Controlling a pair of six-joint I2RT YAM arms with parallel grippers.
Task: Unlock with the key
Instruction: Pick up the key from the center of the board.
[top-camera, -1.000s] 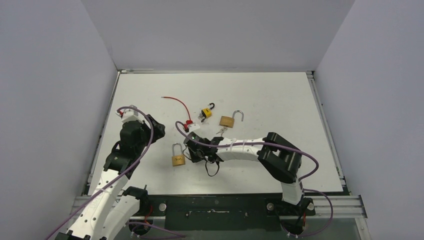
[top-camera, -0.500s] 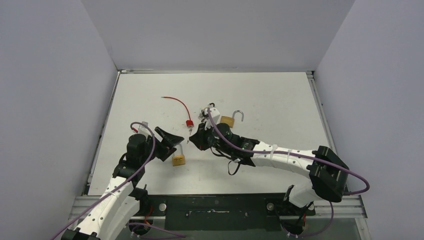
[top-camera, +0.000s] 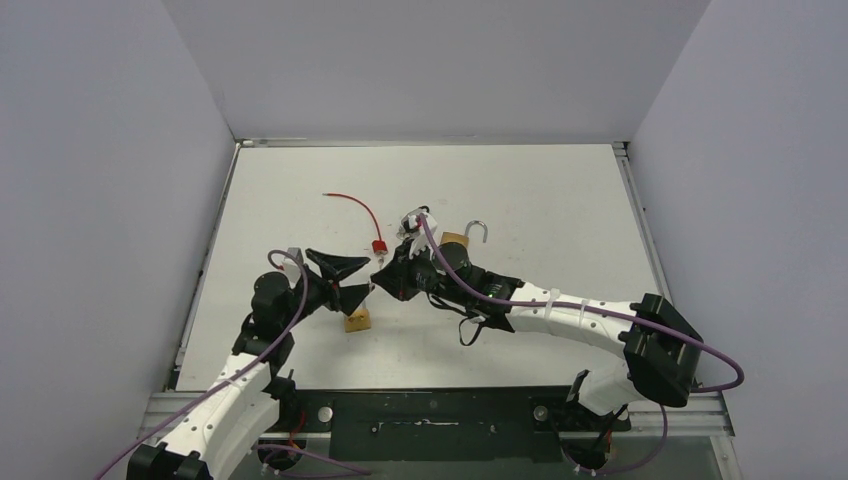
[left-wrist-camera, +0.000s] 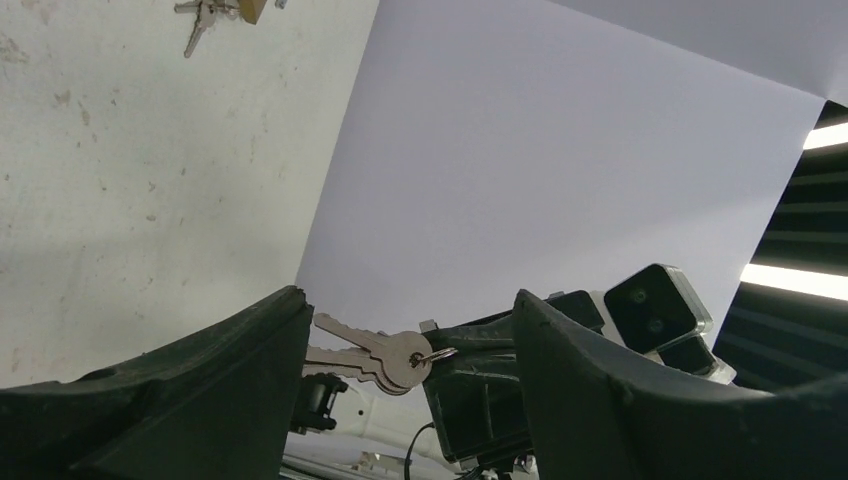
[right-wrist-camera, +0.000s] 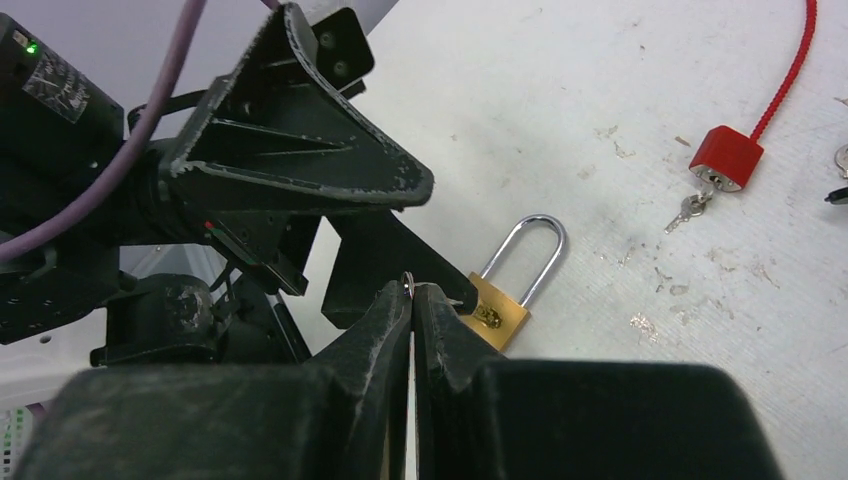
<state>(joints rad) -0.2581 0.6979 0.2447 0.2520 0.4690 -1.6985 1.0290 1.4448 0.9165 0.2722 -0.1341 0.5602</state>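
Right jaws clamped on ring of keys (left-wrist-camera: 378, 358), which hang between the spread left jaws: light, thin, slippery, likely best pinched flat across the bow.

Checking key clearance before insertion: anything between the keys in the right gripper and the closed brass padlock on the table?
Yes. The open left gripper flanks the keys pinched by the shut right gripper. In the right wrist view its lower finger crosses in front of the brass padlock, covering part of the body.
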